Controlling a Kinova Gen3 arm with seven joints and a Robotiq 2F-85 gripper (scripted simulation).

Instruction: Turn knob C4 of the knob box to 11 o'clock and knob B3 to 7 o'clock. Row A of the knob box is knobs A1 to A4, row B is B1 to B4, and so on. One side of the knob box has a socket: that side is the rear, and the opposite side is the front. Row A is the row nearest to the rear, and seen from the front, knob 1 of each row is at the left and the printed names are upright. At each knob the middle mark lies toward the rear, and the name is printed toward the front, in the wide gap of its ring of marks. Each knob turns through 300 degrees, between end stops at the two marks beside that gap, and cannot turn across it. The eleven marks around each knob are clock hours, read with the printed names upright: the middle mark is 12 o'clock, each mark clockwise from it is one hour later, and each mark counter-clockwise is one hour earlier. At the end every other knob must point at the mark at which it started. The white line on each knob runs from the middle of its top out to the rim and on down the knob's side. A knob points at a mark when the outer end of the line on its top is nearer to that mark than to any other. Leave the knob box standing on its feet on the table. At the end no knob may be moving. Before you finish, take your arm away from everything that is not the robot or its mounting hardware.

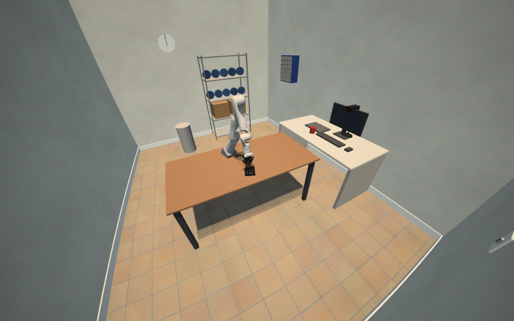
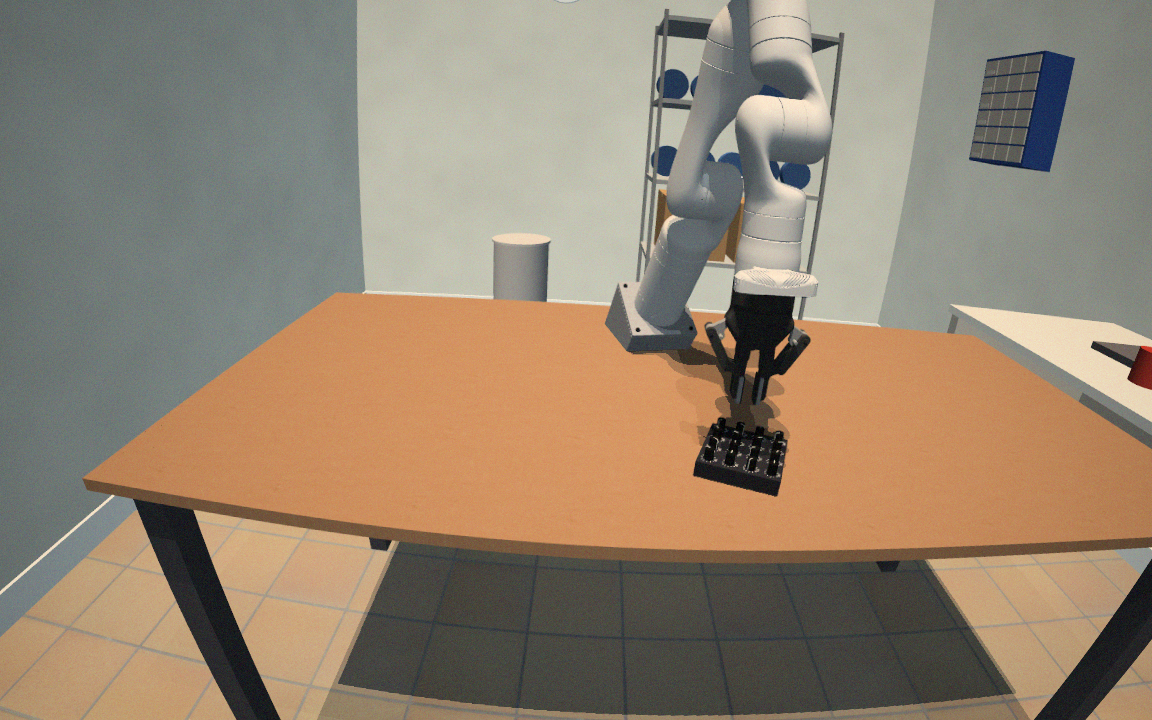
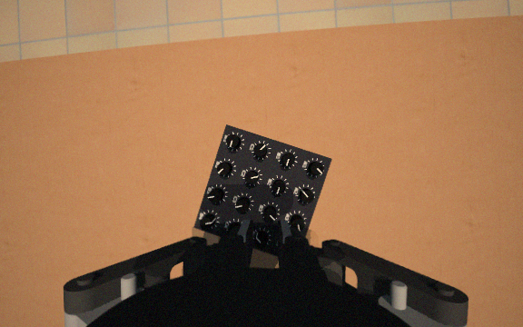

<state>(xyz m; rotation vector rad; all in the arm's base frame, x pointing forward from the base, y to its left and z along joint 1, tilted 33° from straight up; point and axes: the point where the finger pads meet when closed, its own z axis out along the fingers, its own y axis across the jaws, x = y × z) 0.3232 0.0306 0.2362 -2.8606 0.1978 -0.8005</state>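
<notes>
The black knob box stands on its feet on the brown table, right of the middle. Its knobs are black with white lines, in rows of four. My gripper points straight down and hovers a little above the edge of the box nearest the arm's base. Its fingers are nearly shut, with a narrow gap, and hold nothing. In the wrist view one knob shows through that gap, below the fingertips. The printed names are too small to read.
The arm's base is bolted to the table's far edge behind the box. A white desk with a monitor and a red cup stands to the right. A shelf rack and a grey cylinder stand behind the table.
</notes>
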